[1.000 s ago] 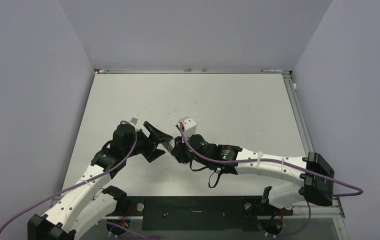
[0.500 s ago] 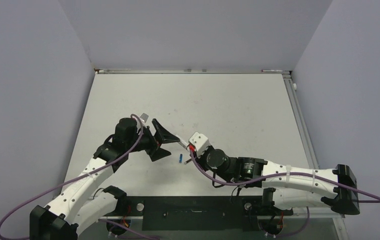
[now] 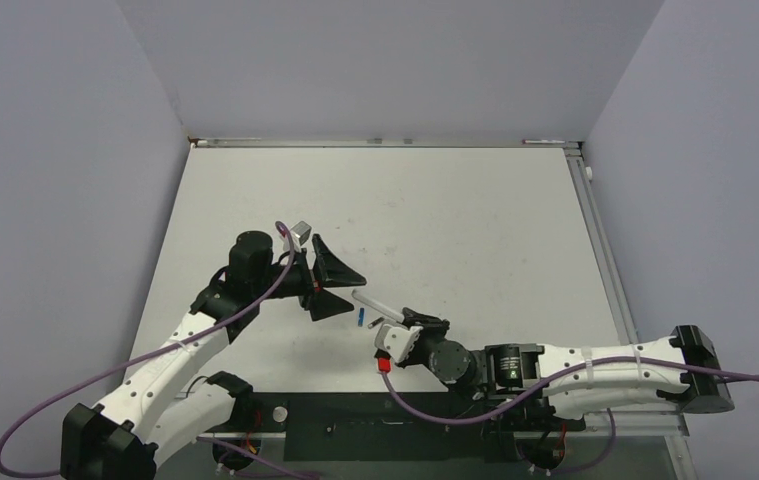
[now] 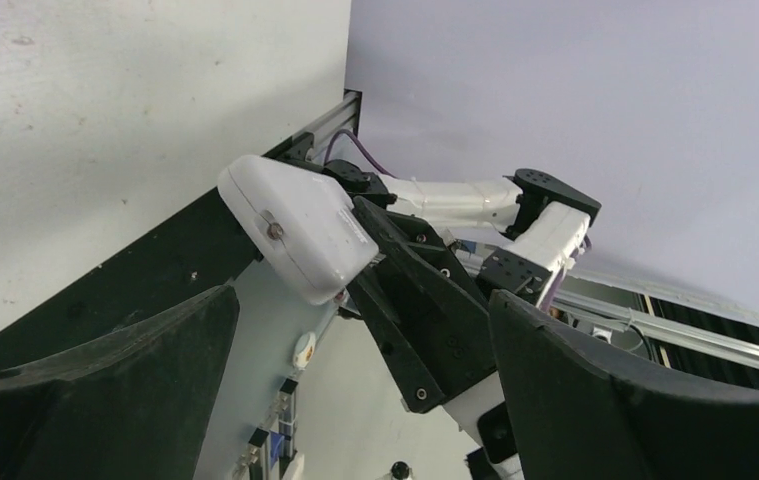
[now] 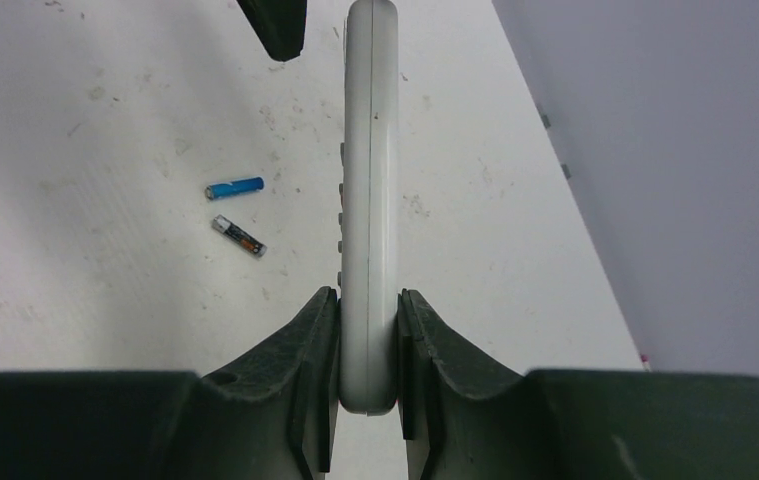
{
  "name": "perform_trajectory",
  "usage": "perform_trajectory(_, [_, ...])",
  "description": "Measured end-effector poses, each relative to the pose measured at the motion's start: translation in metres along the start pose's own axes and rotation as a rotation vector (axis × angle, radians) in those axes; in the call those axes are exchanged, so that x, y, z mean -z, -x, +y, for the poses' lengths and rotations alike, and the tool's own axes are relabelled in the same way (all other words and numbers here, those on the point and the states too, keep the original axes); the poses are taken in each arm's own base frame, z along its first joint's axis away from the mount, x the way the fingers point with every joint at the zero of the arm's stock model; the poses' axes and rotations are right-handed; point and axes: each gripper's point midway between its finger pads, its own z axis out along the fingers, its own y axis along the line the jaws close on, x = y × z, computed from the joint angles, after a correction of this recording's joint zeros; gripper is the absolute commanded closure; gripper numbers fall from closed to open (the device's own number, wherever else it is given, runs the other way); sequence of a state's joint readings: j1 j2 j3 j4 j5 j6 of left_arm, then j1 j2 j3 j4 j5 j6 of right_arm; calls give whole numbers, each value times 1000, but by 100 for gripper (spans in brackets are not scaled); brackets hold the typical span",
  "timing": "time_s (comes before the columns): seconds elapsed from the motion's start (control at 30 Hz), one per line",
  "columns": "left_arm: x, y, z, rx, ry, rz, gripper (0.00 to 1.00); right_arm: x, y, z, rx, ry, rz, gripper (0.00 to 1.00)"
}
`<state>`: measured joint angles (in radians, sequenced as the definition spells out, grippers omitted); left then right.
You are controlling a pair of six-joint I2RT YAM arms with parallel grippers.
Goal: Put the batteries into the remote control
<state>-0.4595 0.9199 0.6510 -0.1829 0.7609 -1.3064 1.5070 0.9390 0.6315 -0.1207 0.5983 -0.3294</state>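
The white remote control (image 5: 368, 200) is held edge-on in my right gripper (image 5: 368, 295), which is shut on its lower end. In the top view the remote (image 3: 375, 303) sticks out from the right gripper (image 3: 407, 322) towards the left arm, above the table. The blue battery (image 5: 234, 187) and the dark battery (image 5: 238, 236) lie side by side on the table left of the remote, and also show in the top view (image 3: 362, 320) (image 3: 376, 323). My left gripper (image 3: 347, 293) is open and empty, just off the remote's far end. In the left wrist view (image 4: 363, 300) it faces the right arm.
The white end of the remote fills the middle of the left wrist view. One left fingertip (image 5: 275, 25) shows at the top of the right wrist view. The black base rail (image 3: 385, 425) runs along the near table edge.
My right arm has pulled back towards the near edge with the remote and rolled its wrist. The two batteries now lie uncovered on the table. My left gripper has moved slightly right and up, open.
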Motion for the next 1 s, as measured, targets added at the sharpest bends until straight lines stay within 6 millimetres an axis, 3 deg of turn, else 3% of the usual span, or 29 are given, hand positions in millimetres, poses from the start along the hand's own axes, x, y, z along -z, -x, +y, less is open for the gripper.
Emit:
perform_trajectory(0.47, [0,-15,5,34,-38,85,21,7,22,-11,327,-149,-89,92])
perform_trajectory(1.0, [0,-25,-5,17,-105,133,59,7,30,-6,568,-163,-139,92])
